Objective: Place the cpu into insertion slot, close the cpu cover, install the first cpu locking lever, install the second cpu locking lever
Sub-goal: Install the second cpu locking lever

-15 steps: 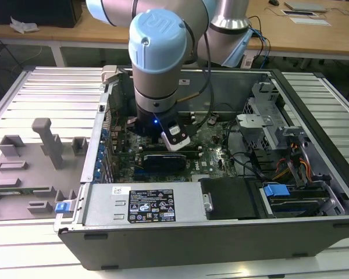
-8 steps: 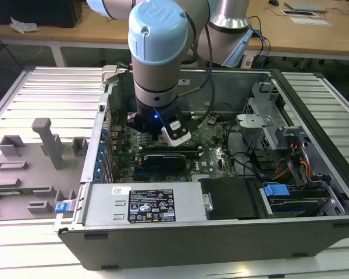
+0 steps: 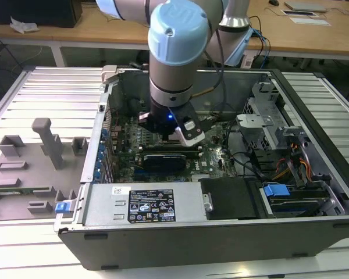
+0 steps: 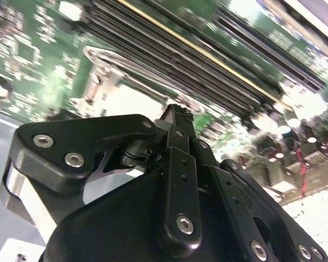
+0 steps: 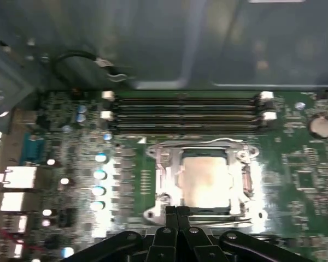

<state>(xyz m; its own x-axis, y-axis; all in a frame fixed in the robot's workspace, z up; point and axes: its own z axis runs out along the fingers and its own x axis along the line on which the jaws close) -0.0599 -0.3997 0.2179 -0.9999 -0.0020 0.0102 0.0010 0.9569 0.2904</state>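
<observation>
Over the open computer case (image 3: 221, 232) on the slatted worktop (image 3: 41, 87), the arm reached down to the green circuit board (image 5: 300, 180).

Largest first: the case lay on its side with the arm's wrist lowered inside it, the gripper (image 5: 177, 214) just beside the near edge of the insertion slot (image 5: 153, 158). The cpu cover (image 5: 167, 172) lay flat around the cpu (image 5: 205, 180), which sat in the slot, its pale metal top showing through the cover's window. In the first wrist view the fingers (image 5: 169, 218) were pressed together with nothing between them, at a thin wire locking lever (image 5: 218, 220) along the cover's edge. Judging by its look, the chip was light, stiff and fragile, best taken by its edges; the lever seemed springy, thin and liable to slip, best caught near its free end.
</observation>
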